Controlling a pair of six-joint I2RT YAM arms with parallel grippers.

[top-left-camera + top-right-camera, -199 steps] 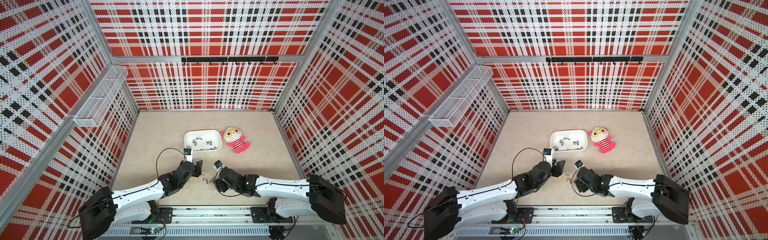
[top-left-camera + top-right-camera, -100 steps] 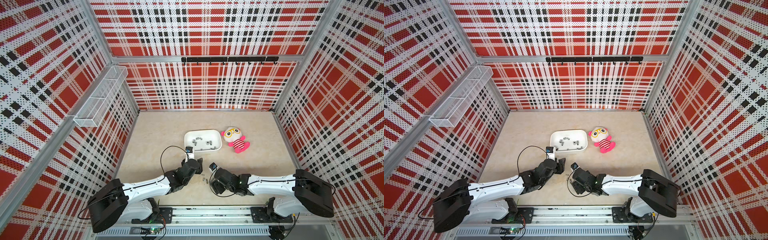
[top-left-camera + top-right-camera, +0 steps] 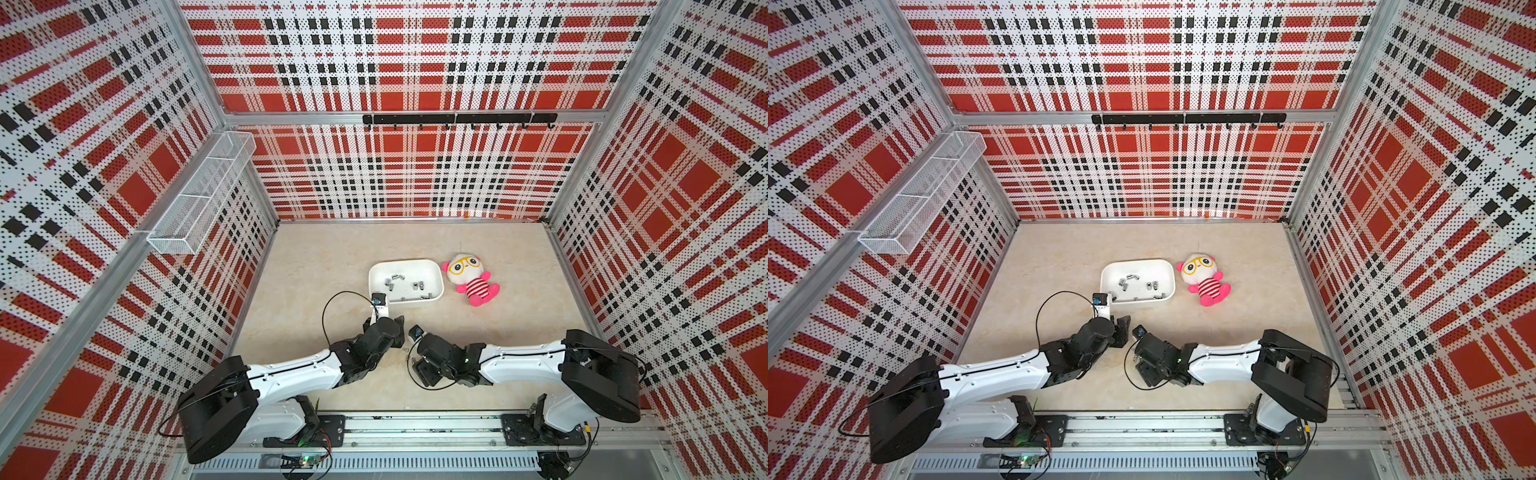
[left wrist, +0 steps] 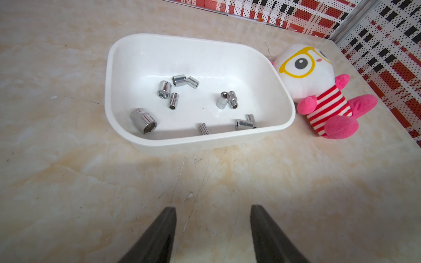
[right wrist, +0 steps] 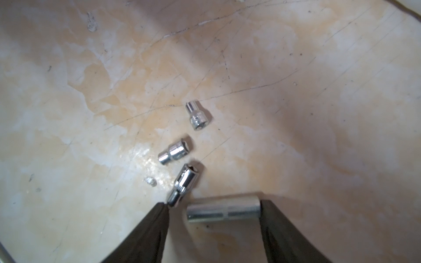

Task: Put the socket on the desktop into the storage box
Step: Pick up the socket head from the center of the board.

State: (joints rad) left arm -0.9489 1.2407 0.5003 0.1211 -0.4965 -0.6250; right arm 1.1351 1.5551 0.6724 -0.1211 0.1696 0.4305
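Right gripper (image 5: pixel 214 203): jaws apart, straddling a long chrome cylindrical socket (image 5: pixel 223 210) that lies crosswise on the beige marble-pattern table (image 5: pixel 319 113). One end touches a finger and there is a gap at the other, so it is not clamped. Three shorter chrome sockets (image 5: pixel 175 152) lie just ahead. Left gripper (image 4: pixel 213 207): open, empty, over bare table; ahead sits the white rounded plastic storage box (image 4: pixel 205 139) holding loose sockets (image 4: pixel 143 120), with a pink-and-white plush doll (image 4: pixel 314 91) just beside the box.
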